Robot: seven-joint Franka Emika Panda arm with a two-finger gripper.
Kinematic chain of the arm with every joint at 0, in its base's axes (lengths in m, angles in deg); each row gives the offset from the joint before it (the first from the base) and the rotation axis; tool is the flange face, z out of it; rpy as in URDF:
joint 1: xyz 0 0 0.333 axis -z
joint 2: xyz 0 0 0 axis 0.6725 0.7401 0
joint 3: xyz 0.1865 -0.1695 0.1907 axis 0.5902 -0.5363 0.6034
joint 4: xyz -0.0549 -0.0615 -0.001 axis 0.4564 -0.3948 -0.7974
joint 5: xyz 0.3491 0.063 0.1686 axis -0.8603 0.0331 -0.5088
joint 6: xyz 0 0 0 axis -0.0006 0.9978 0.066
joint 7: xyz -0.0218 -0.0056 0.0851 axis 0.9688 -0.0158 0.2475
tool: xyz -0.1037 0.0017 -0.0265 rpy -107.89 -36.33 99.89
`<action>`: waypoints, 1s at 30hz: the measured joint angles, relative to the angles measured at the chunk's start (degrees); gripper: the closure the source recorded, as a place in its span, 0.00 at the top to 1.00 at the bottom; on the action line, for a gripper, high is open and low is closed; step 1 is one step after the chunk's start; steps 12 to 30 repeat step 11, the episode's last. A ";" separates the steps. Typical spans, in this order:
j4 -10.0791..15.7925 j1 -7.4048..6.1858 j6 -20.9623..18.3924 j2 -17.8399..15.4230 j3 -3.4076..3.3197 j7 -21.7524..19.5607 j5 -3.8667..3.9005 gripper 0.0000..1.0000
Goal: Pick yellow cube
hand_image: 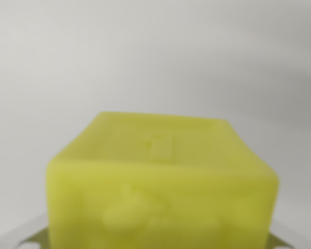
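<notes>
Cube: blurred yellow soft-looking cube (163,187), filling the lower centre, close to camera.
Jaws: hidden; spread or pinching, cannot tell.

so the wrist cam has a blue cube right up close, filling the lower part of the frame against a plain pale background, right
Not quite: the cube is yellow, not blue. The wrist view shows it right up close and blurred, filling the lower part of the frame against a plain pale background, as you said.
</notes>
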 joint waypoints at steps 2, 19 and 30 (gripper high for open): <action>-0.28 0.00 -0.62 -0.34 0.00 0.00 0.00 0.00; -0.69 0.00 -1.45 -0.76 0.00 0.00 0.01 0.00; -0.69 0.00 -1.45 -0.76 0.00 0.00 0.01 0.00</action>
